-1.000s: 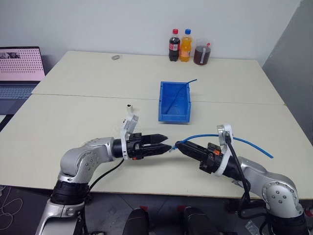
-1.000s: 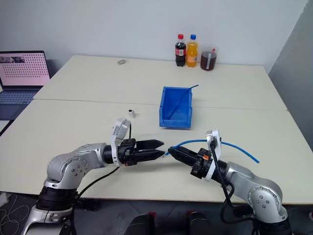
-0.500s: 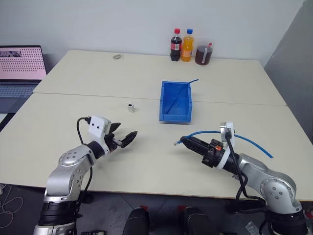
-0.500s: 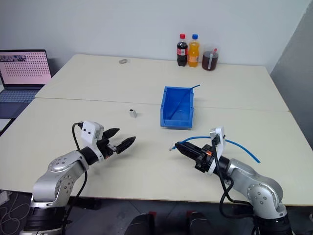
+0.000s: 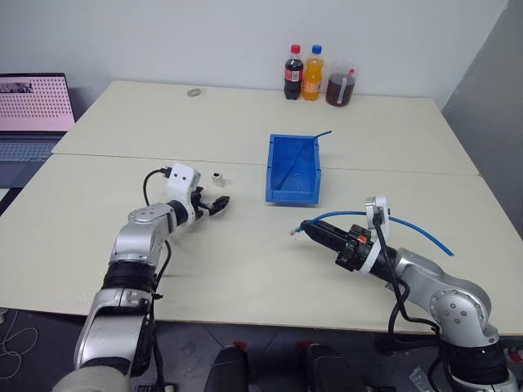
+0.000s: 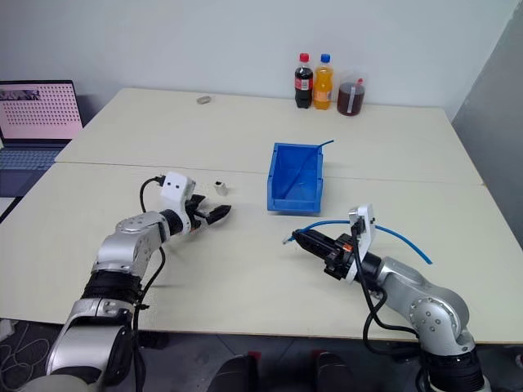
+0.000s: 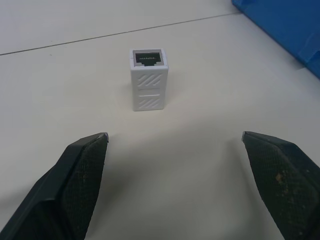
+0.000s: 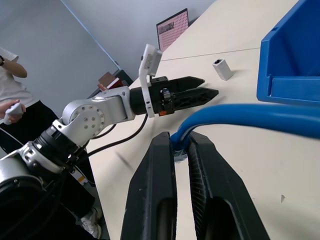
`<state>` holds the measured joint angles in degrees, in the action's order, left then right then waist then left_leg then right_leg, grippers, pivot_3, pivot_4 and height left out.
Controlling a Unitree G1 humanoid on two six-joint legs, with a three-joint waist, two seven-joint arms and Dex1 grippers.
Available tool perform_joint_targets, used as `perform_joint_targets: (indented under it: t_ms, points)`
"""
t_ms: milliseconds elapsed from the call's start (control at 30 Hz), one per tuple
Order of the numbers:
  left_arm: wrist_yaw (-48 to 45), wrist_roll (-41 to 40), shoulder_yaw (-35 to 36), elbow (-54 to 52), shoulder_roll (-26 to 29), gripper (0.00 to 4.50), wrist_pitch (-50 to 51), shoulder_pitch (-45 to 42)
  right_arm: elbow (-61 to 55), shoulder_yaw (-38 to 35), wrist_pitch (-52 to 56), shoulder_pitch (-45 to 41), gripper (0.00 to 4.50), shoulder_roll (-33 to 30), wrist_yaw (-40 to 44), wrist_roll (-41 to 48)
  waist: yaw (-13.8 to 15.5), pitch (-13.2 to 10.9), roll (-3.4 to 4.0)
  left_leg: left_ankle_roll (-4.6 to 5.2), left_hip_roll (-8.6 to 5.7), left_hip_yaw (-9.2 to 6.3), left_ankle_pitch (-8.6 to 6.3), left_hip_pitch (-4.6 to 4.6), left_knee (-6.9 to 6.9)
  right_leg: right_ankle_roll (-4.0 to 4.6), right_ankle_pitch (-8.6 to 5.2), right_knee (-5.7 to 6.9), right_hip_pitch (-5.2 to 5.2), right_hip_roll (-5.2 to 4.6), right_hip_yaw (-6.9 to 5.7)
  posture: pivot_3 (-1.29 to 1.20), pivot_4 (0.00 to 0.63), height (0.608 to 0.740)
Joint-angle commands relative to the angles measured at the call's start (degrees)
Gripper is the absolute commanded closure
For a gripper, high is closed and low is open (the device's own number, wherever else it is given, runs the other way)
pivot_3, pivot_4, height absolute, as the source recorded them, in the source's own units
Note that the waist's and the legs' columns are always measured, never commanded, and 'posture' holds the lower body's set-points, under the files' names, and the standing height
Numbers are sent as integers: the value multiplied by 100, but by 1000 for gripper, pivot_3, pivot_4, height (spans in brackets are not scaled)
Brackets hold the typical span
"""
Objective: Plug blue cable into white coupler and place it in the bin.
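Left wrist view: boxy hatch-ribbed white coupler (image 7: 148,79).

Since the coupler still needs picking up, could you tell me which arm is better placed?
Left: its open claw faces the white coupler. The right claw is shut on the blue cable.

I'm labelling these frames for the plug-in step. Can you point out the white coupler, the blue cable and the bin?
white coupler (image 7: 149,85): left wrist view, on its hatched front face.
blue cable (image 5: 413,232): left eye view, on the curved stretch behind the right wrist.
bin (image 5: 292,195): left eye view, on its front wall.
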<state>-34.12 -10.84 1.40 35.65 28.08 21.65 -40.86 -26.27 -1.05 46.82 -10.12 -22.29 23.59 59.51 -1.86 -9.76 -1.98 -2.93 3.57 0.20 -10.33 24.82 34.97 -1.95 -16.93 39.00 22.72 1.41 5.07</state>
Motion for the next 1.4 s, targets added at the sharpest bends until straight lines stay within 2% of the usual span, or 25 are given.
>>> perform_joint_targets:
  t_ms: [33, 267, 600, 700, 1200, 1400]
  points:
    - [-45, 244, -47, 730, -90, 0, -501, -570, -241, -105, -88, -4, 4428, 23, -26, 1, 6, 0, 0, 0, -1, 0, 0, 0, 0, 0, 0, 0, 0, 0, 0, 0, 150, 740]
    - [-19, 546, -81, 1946, -331, 0, -1114, -1260, -262, -101, -78, -15, 4428, 29, -69, -16, 0, 0, -1, 0, -2, 2, 0, 3, 1, -3, -1, -1, 0, -1, -1, 0, 150, 740]
    - [299, 803, -14, 2970, -449, 0, -1527, -1831, -280, -77, -55, -32, 4428, 11, -106, -2, 7, -1, -2, 0, -2, 1, 0, 5, 2, -3, -1, 2, 1, 1, -1, 0, 150, 740]
    - [352, 840, -2, 3102, -479, 458, -1558, -1880, -278, -75, -51, -49, 4428, 13, -109, 1, 1, -1, -2, 0, -2, 1, 0, 5, 2, -1, 1, 2, 2, 1, -1, 0, 150, 740]
    - [488, 956, 65, 3354, -531, 3623, -1650, -1870, -236, -141, -69, -68, 4429, 85, -204, 59, 3, -1, -2, -1, -2, 0, 0, 4, 2, 1, 2, 4, 1, 1, -2, 0, 150, 740]
    - [24, 854, 98, 2965, -483, 3708, -1698, -1522, -273, -299, -88, -2, 4429, 89, -262, 156, 1, 0, -1, -1, -2, 2, 1, 3, 3, 6, 5, 6, 1, 1, -1, 0, 150, 740]
